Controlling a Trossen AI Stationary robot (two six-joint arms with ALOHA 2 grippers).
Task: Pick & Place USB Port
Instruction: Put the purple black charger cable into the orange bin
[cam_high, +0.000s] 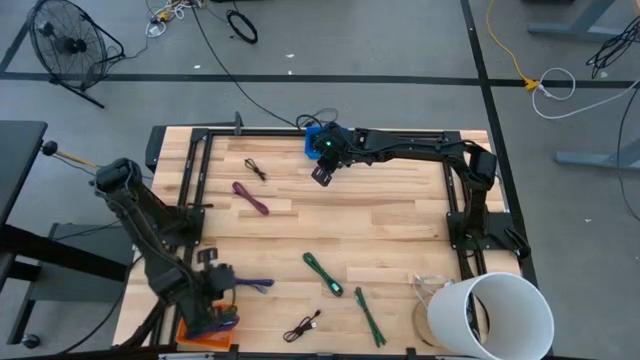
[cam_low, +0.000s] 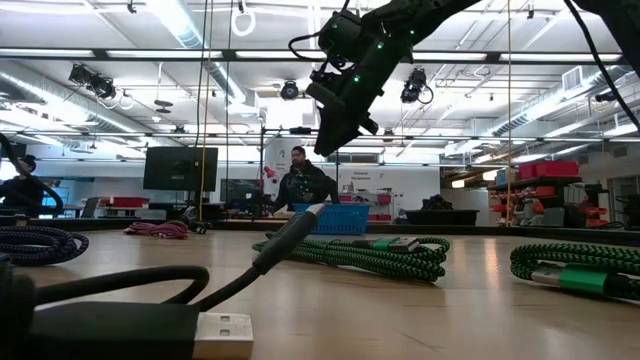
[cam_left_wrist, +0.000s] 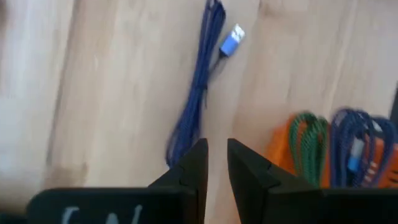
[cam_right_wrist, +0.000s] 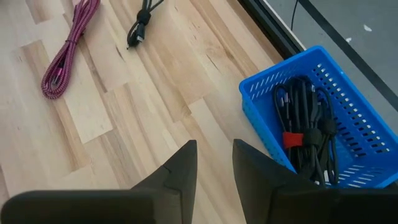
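A blue USB cable lies stretched out on the wooden table, its blue plug at the far end. My left gripper hovers open over its near end at the table's near left, with only bare wood in the narrow gap. Beside it an orange tray holds a green cable and a blue one. My right gripper hangs open and empty above the far middle of the table, next to a blue basket of black cables. My left gripper points steeply down over the blue cable's near end. One finger hides where that end runs, so I cannot tell whether it touches the cable. Nothing sits between the fingers.
On the table lie a magenta cable, a small black cable, two green cables and a black cable at the near edge. A white bucket stands at the near right corner. A person shows in the room beyond.
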